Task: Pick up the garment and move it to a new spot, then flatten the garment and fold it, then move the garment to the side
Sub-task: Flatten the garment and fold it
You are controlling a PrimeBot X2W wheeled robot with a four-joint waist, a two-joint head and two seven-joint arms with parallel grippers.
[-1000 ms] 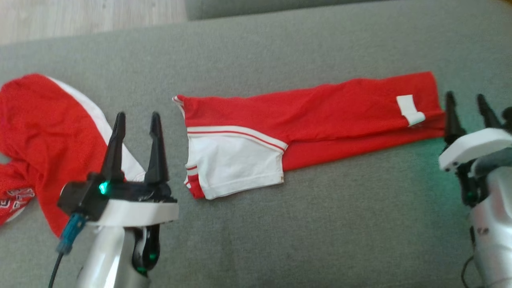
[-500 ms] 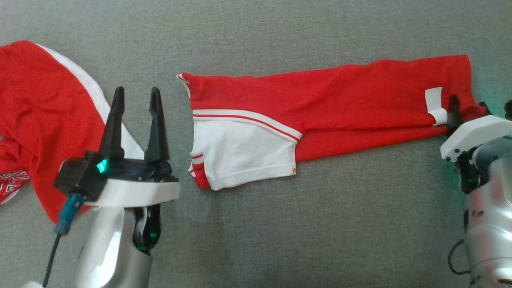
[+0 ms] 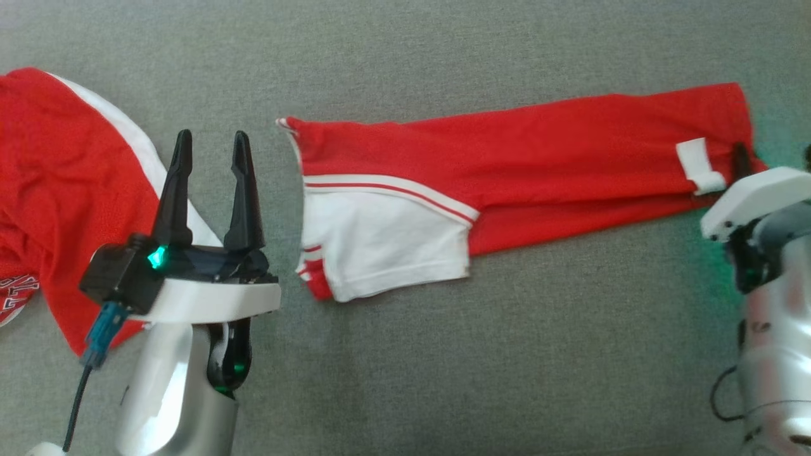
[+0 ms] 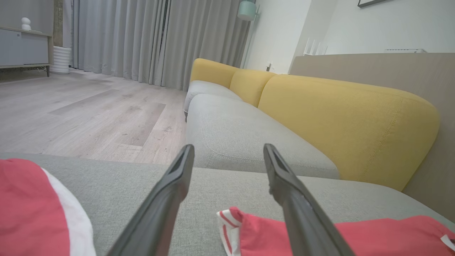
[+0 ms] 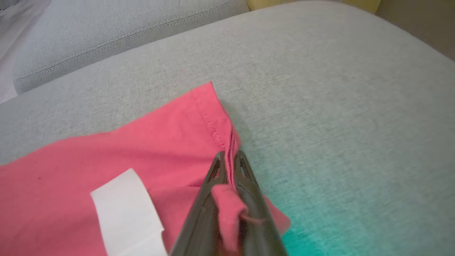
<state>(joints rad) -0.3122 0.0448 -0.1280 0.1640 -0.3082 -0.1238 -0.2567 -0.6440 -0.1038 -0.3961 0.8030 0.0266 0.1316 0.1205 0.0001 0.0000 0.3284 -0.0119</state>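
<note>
Sofa seat (image 3: 443, 380): grey woven cushion under everything in the head view; in the left wrist view it runs on toward 12 o'clock (image 4: 227, 124), with yellow back cushions (image 4: 341, 121) along its 3 o'clock side and pale wood floor (image 4: 89, 113) at 9 o'clock.
Garment (image 3: 538, 145): red, folded into a long narrow band; it lies flat on the seat across the middle of the head view, from 9 o'clock toward 3 o'clock, the 3 o'clock end a little higher.
Second red garment (image 3: 57, 190): rumpled, with a white stripe, at the 9 o'clock edge of the head view; apart from the folded one.
White sleeve (image 3: 380, 244): folded over the garment's 9 o'clock end, with red and white striped trim; it reaches toward 6 o'clock past the red band.
Left jaws: wide open and holding nothing; the two dark fingers (image 3: 179, 190) point to 12 o'clock over bare seat between the two garments; the garment's striped end lies just beside them at 3 o'clock, not touching; in the left wrist view that end (image 4: 234, 227) lies between the fingers (image 4: 167, 199), low in the frame.
Right jaws: closed on the garment at its 3 o'clock end; in the right wrist view the fingers (image 5: 209, 199) pinch a fold of the red hem (image 5: 227, 209) between them; the hem's corner (image 5: 206, 103) lies at 12 o'clock of the tips.
White tag (image 3: 697, 166): small strip on the red cloth, just at 9 o'clock of the right jaws; also in the right wrist view (image 5: 124, 209).
</note>
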